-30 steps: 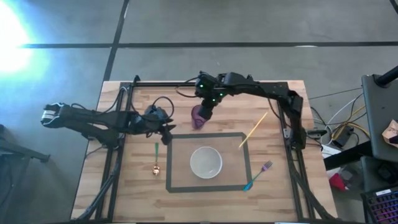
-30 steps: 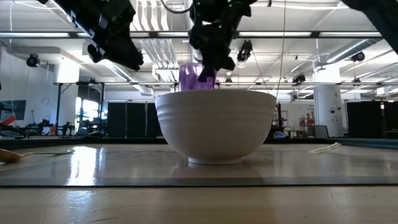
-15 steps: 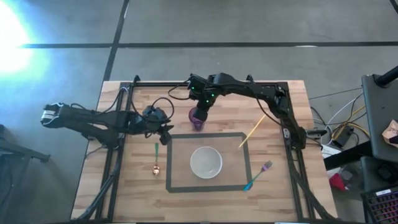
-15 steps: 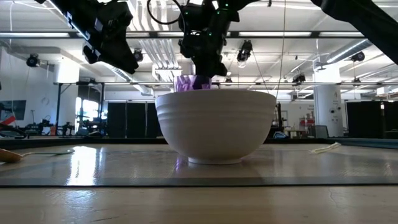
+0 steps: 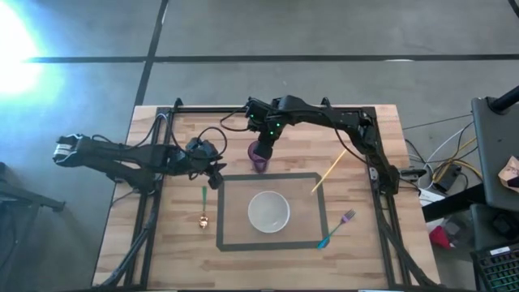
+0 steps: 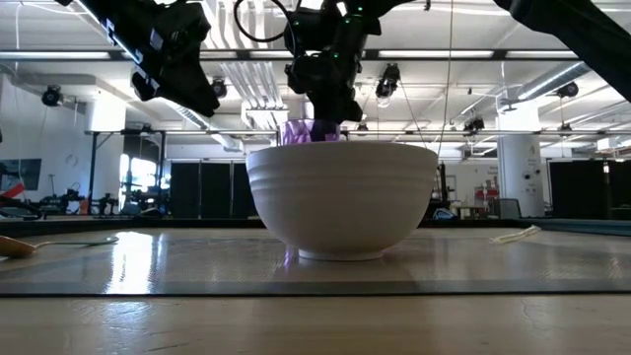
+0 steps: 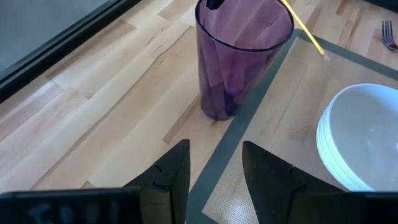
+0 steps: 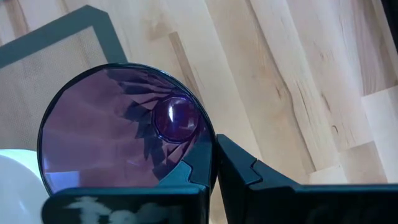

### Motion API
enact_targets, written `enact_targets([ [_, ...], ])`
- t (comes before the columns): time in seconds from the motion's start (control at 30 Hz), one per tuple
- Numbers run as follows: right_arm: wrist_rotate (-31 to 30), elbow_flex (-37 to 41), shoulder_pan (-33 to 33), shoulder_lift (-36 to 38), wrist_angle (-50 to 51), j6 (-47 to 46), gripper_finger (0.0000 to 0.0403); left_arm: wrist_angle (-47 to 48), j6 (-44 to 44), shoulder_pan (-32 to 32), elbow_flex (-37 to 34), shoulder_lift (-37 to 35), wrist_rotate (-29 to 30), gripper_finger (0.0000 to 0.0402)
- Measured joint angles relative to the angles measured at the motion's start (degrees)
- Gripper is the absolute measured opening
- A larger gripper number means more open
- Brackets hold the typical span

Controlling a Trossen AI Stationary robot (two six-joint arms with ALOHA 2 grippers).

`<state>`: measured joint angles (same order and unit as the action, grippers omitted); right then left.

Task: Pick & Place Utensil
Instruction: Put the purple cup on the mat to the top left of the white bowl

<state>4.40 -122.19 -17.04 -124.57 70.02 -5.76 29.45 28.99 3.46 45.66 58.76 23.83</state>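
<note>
The right claw (image 5: 259, 154) is clenched on the rim of the translucent purple plastic cup (image 5: 258, 156), which in the high view stands on the wooden bench (image 5: 162, 243) just beyond the grey tape rectangle (image 5: 220, 211), at about twelve o'clock from the white ribbed bowl (image 5: 268, 211). The left claw (image 5: 216, 176), its fingers parted and holding nothing, hangs at ten o'clock from the bowl, above the green-handled gold spoon (image 5: 203, 207). A yellow chopstick (image 5: 330, 169) lies at two o'clock and a teal-handled fork (image 5: 336, 229) at four o'clock. In the low view, the cup (image 6: 309, 132) shows behind the bowl (image 6: 341, 200). In the left wrist view, the cup (image 7: 239, 59) stands upright, touching the tape's outer edge. In the right wrist view, one finger (image 8: 193, 168) is inside the rim and the other outside.
</note>
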Motion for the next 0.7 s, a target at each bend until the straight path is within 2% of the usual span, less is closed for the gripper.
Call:
enact_targets([
  [0.33, 0.0, 0.1, 0.0, 0.1, 0.2, -0.1, 0.0022, 0.0, -0.4, 0.0, 0.0, 0.0, 0.0, 0.0138],
  [0.7, 0.0, -0.2, -0.1, 1.4, 0.5, 0.7, 0.0109, -2.4, -0.1, 0.0, 0.0, 0.0, 0.1, 0.0138],
])
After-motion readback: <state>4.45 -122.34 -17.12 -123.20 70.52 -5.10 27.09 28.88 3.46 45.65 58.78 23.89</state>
